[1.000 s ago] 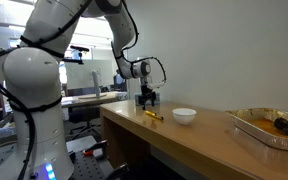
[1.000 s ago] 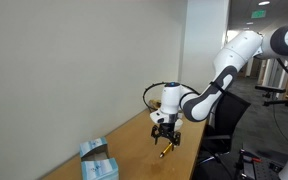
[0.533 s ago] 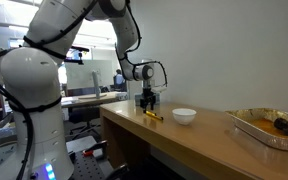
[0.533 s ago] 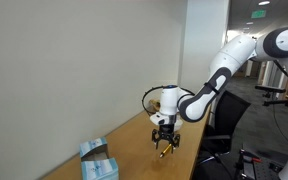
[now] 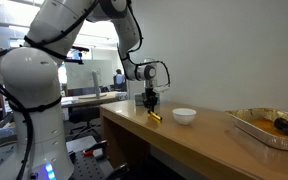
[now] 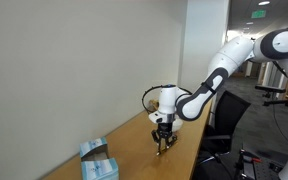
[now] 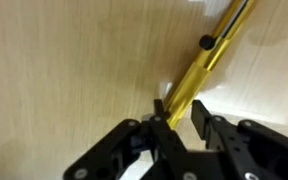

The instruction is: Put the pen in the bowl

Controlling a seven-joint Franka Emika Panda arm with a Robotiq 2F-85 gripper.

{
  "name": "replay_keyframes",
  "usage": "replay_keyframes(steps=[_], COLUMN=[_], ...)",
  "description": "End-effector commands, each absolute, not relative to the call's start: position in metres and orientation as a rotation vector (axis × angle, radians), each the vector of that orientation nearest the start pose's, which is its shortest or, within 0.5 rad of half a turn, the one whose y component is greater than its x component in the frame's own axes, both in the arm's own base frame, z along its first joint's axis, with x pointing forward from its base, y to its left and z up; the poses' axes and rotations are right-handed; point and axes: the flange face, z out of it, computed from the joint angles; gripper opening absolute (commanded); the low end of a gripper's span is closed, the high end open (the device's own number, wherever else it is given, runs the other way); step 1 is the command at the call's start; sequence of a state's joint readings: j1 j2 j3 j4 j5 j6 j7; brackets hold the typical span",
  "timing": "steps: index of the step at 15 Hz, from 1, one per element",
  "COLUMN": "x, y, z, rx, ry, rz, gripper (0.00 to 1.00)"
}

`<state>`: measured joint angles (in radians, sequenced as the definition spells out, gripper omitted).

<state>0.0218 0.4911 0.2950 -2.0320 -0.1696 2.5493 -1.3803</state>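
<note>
The yellow pen with its dark tip lies on the wooden table near the corner. My gripper points straight down over it with its two black fingers closed in on the pen's lower part, one on each side. In both exterior views the gripper stands low at the table top, and the pen shows just below it. The small white bowl sits on the table a short way beside the gripper, with nothing visible in it.
A silver foil tray holding a dark and orange object stands farther along the table past the bowl. A blue and white box lies at the other end. The table's edge runs close to the pen.
The fingers stood wide apart around the pen a second ago and have since closed in on it. The arm has lowered slightly; the pen has not moved.
</note>
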Motion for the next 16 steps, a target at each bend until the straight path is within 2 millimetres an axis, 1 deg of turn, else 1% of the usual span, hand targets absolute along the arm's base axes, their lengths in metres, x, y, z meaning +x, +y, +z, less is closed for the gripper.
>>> replay_keyframes(steps=[1, 2, 3, 4, 7, 10, 12, 16], x=[0.578, 0.579, 0.579, 0.579, 0.578, 0.574, 0.573, 0.576], y=[0.185, 0.184, 0.183, 0.183, 0.182, 0.183, 0.182, 0.173], z=[0.208, 0.207, 0.207, 0.207, 0.217, 0.227, 0.240, 0.280], rx=[2.040, 2.054, 2.065, 2.079, 2.120, 2.142, 2.162, 2.254], ry=[2.427, 2.414, 2.406, 2.393, 2.342, 2.333, 2.334, 2.306], rz=[0.064, 0.058, 0.054, 0.049, 0.042, 0.030, 0.057, 0.154], gripper=[0.04, 0.01, 0.05, 0.06, 0.06, 0.06, 0.06, 0.06])
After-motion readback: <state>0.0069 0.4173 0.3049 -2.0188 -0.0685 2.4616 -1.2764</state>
